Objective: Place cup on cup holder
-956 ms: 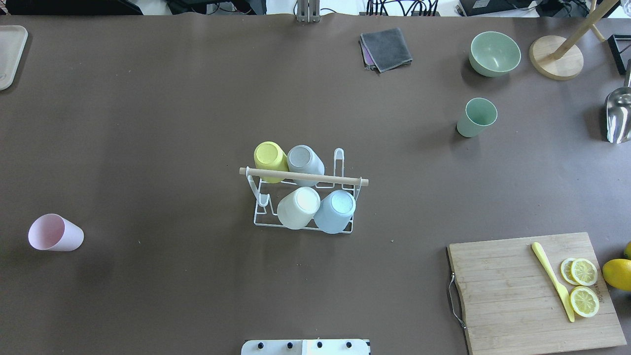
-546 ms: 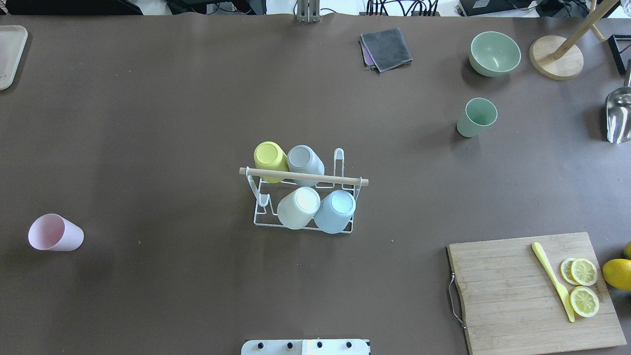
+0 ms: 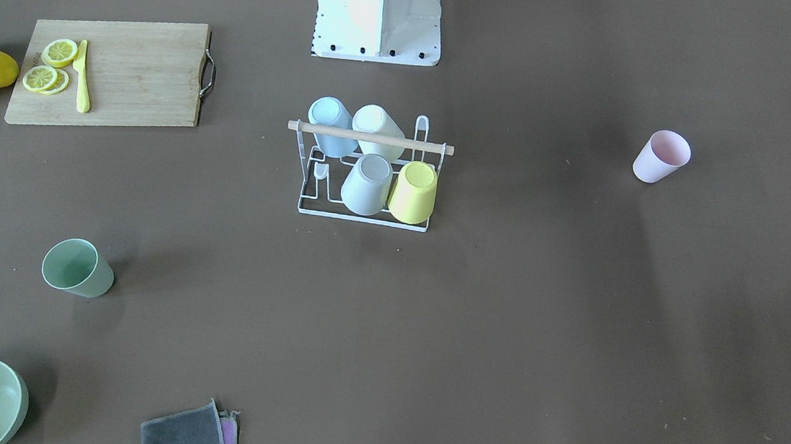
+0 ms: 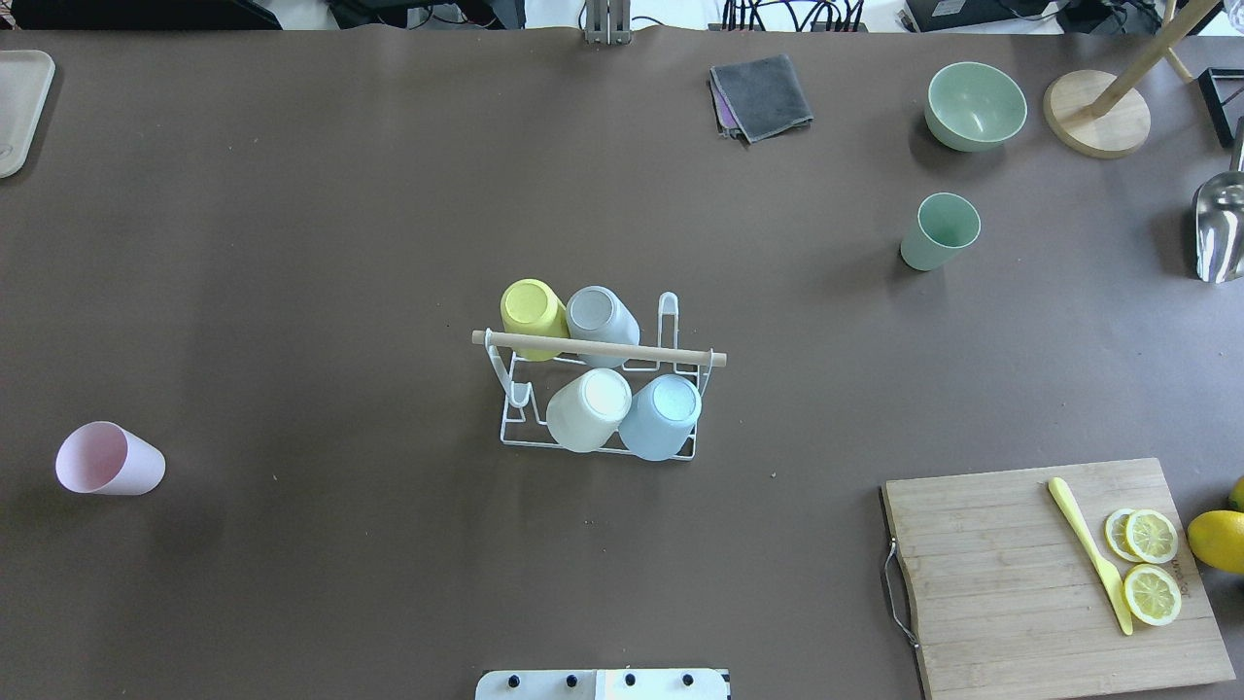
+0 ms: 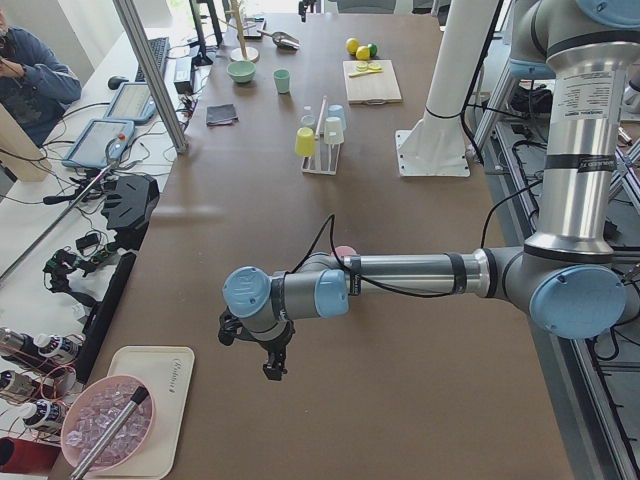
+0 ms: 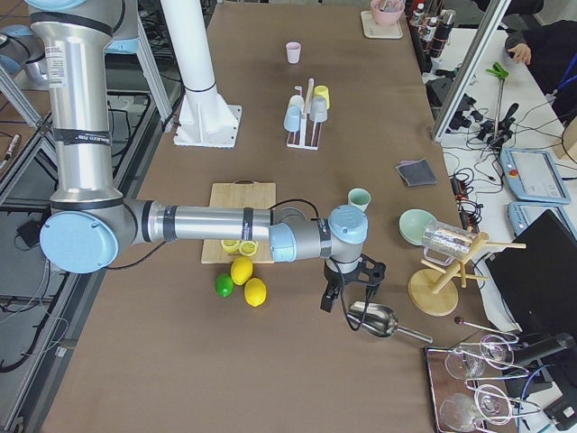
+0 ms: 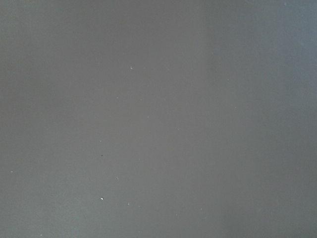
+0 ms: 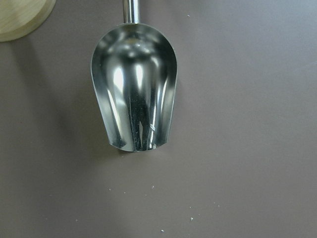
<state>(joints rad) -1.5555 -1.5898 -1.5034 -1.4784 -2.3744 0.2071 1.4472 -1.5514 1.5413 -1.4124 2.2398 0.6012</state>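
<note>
The white wire cup holder with a wooden rod handle stands mid-table, also in the front view. Yellow, grey, white and blue cups sit upside down on its prongs. A pink cup stands upright at the table's left. A green cup stands upright at the far right. My left gripper hangs over bare table beyond the pink cup. My right gripper hangs over a metal scoop. Both are open.
A cutting board with lemon slices and a yellow knife lies at the near right, with lemons beside it. A green bowl, a grey cloth and a wooden stand base sit at the far right. A tray corner shows at the far left.
</note>
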